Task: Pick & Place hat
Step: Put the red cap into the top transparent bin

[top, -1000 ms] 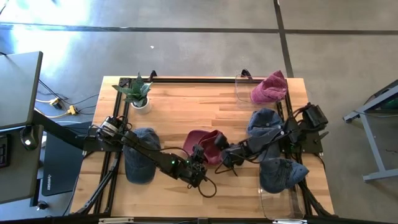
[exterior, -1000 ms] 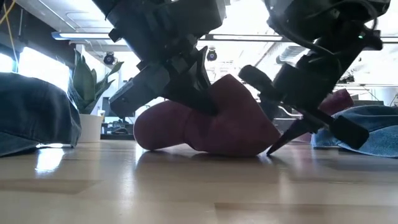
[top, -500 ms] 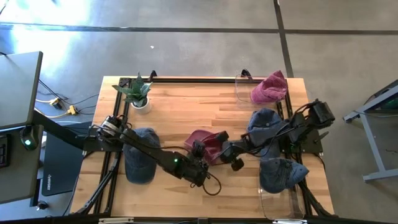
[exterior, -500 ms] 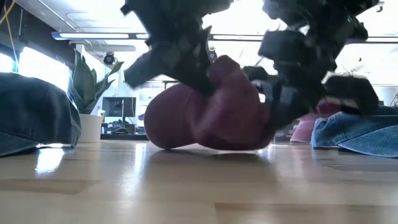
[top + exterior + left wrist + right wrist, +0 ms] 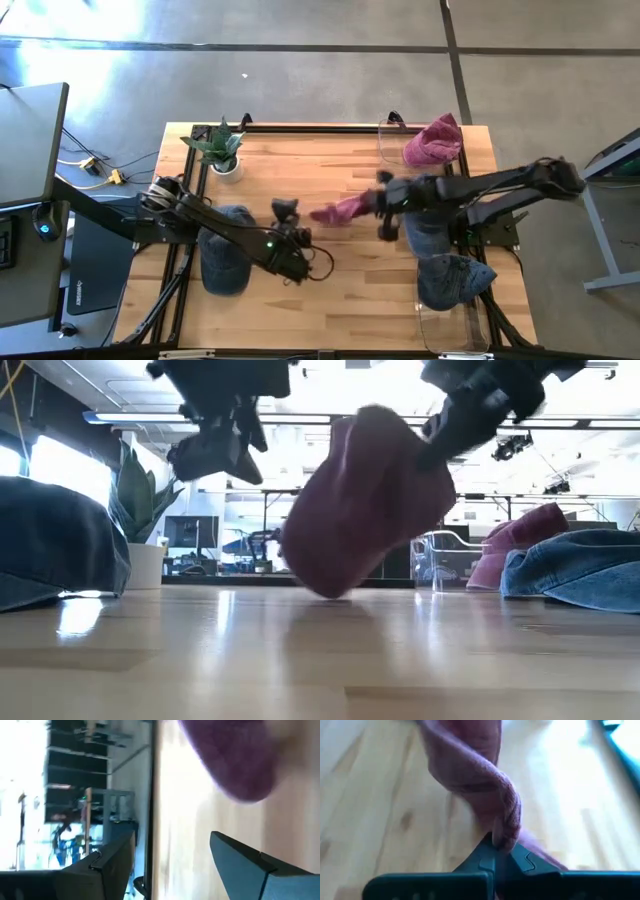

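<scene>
The right hand hangs above the middle of the tabletop, its fingers pinched together on maroon cloth, arm stretched in from the right. The left hand hovers beside it, fingers spread, gripping nothing.

The wooden table holds a small potted plant near its far left corner. A dark blue hat lies by the left edge. A pink hat sits at the far right corner. Two blue hats lie along the right edge.
</scene>
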Robot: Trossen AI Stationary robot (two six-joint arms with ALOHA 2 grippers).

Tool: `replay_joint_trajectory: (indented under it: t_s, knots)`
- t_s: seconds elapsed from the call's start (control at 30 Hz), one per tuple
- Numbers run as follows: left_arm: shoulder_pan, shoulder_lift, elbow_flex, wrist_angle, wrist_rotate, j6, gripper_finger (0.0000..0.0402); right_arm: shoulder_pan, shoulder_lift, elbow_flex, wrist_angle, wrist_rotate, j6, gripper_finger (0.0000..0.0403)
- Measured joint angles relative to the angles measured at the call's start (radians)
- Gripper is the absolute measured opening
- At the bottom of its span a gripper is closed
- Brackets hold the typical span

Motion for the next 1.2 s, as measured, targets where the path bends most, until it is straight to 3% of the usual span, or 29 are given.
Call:
replay_joint_trajectory:
  t_s: [0.1,0.2,0.33,0.53,0.83,1.1,1.2]
  knots:
    - [0.001,-0.049,-0.101,0.082,-0.056,-0.080,0.0253,-0.078,-0.112,0.000,-0.004,0.027,0.028,0.0003]
    - [0.001,-0.056,-0.170,0.234,-0.031,-0.085,0.0253,-0.173,-0.213,0.018,-0.026,0.003,0.035,0.0004]
    - [0.000,-0.050,-0.212,0.467,0.038,0.003,0.0253,-0.316,-0.289,0.112,-0.127,-0.066,0.058,0.0003]
    - [0.008,-0.001,-0.222,0.752,0.123,0.226,0.0253,-0.552,-0.266,0.310,-0.358,-0.011,0.042,0.0002]
    - [0.022,0.000,-0.223,0.785,0.206,0.278,0.0253,-0.836,-0.162,0.366,-0.485,-0.066,-0.008,0.0003]
    - [0.027,0.000,-0.223,0.783,0.233,0.277,0.0253,-0.905,-0.101,0.297,-0.499,-0.175,-0.029,0.0006]
    - [0.040,0.000,-0.223,0.785,0.270,0.271,0.0253,-0.906,-0.084,0.277,-0.497,-0.161,-0.060,0.0003]
